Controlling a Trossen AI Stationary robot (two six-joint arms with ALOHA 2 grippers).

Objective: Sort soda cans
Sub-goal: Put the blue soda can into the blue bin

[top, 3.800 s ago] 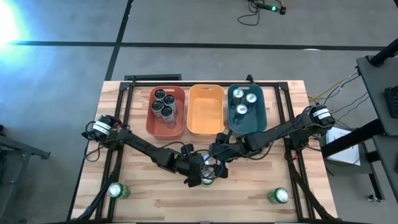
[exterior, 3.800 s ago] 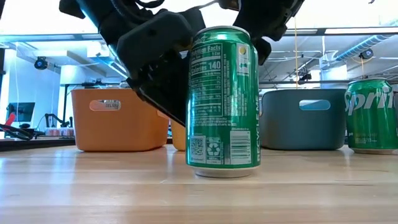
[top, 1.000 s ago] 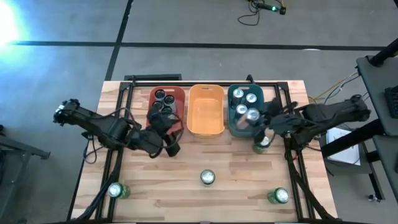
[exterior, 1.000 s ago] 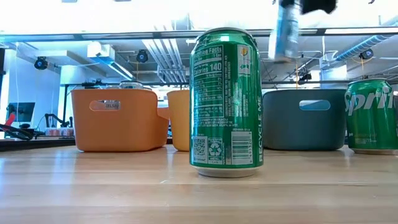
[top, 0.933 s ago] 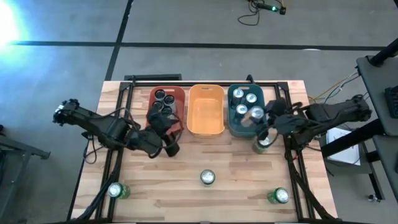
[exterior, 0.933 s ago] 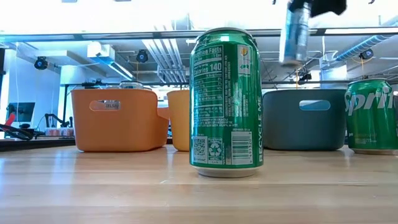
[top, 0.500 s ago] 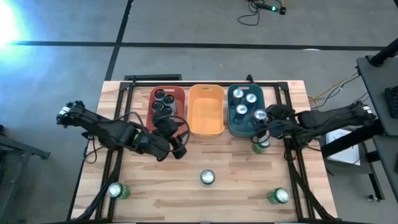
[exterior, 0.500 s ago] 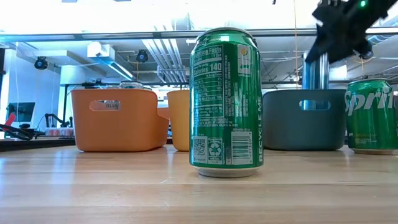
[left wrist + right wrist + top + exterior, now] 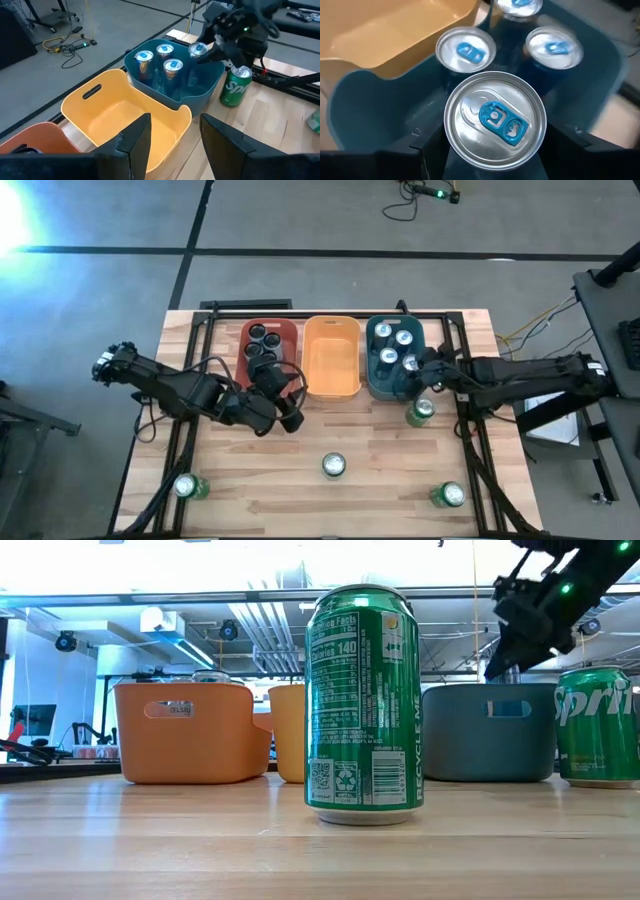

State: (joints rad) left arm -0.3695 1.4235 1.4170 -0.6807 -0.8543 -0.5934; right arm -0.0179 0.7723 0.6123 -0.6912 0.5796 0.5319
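Pale butcher-block wooden table [image 9: 380, 480] fills the high view's middle, with sorting well underway. Four black cans [image 9: 263, 345] sit in the red plastic tub [image 9: 243, 370]; the yellow plastic tub [image 9: 330, 385] holds nothing. The right gripper [image 9: 422, 367] clamps a blue-tabbed silver-topped can [image 9: 494, 118] inside the teal plastic tub [image 9: 372, 380] beside three others. Four green Sprite cans [image 9: 334, 466] remain on the table; one label reads "Calories 140". The left gripper [image 9: 290, 402], jaws parted and holding nothing, waits left of centre.

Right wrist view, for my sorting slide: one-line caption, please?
Right pincer lowers a blue-tabbed can into the teal tub beside three matching cans.
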